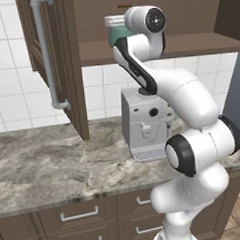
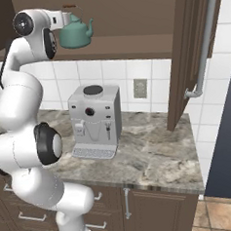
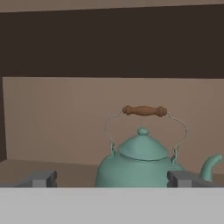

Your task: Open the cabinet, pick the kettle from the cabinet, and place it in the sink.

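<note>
- Closest to the hand camera, you see the claw [image 3: 111, 178] with its two finger tips [image 3: 41, 178] spread wide, still in front of the kettle and off-centre to its left, gripping nothing yet.
- Kettle [image 3: 142, 164]: teal, upright on the cabinet shelf [image 2: 132, 47], spout pointing to the right of the hand view, brown-topped wire handle arched above the lid.
- The tips do not yet touch the kettle's sides; they are still in front of it.
- Cabinet [image 1: 52, 55]: door swung open, long silver bar handle facing the room; the opposite door [image 2: 191, 48] also stands open in the right base view. Judge step one done.
- Arm reaches up and into the cabinet opening; in the left base view its wrist covers most of the kettle [image 1: 117, 37], with only a teal patch showing.
- Grey coffee machine [image 2: 95, 121] sits on the marbled surface [image 1: 54, 164] directly under the shelf, well below the claw.
- Progress, as a judgement: opening finished, approach to the kettle nearly finished, grasp not yet made.
- Left to do: clench on the kettle, lift it clear of the shelf, carry it to the sink, release.
- Watch point: the kettle's round body may slip or turn between flat tips; the coffee machine lies under the exit path.
</note>
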